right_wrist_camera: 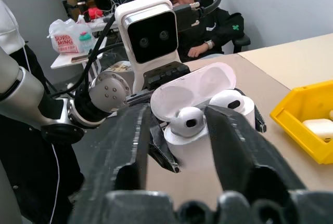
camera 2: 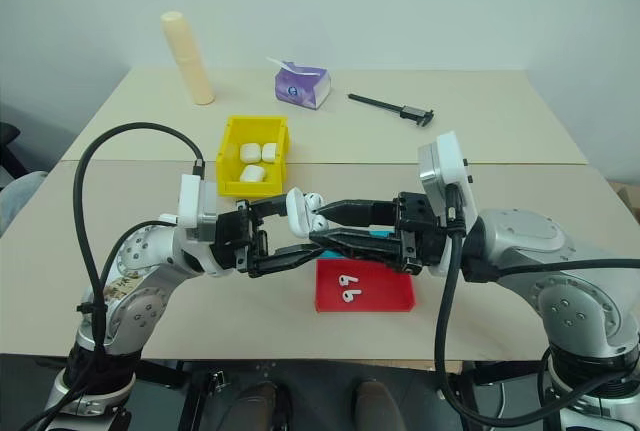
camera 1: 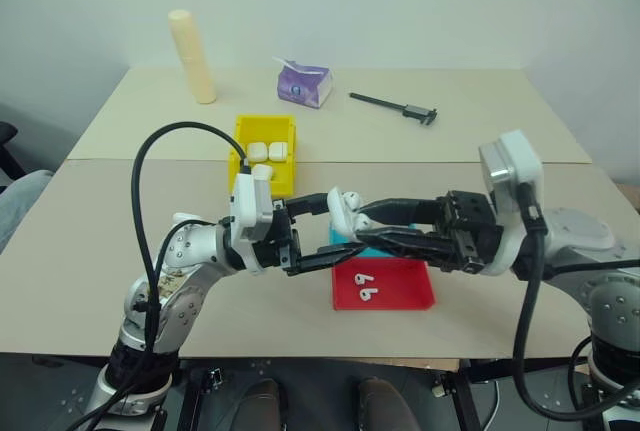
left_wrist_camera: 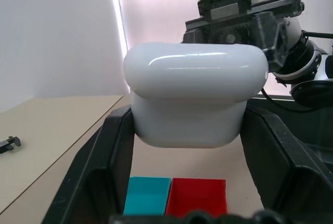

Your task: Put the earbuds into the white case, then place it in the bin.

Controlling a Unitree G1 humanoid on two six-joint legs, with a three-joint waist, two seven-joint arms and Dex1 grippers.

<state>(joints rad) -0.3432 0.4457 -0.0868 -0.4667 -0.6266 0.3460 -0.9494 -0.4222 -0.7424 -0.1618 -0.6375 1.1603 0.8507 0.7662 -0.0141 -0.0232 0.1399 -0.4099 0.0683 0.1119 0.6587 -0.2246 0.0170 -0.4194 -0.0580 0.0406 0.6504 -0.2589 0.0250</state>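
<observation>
Nearest us, the red tray lies back from the surface's front edge with two loose earbuds in it; a blue tray sits just behind.

Above the trays, our left fingers are clamped on the case, pinching its lower body from both sides, lid hinged open. Two earbuds already sit in its wells, seen in the right wrist view.

Our right fingers stand narrowly parted, pointing at the open case, tips beside the seated buds; they hold nothing.

Handling: case is light, rigid, glossy, so slippery. We judge that the flat sides of the lower body give the best hold, clear of the hinge. Lid should be pressed from its top.

Bin behind left arm, holding other white cases.
</observation>
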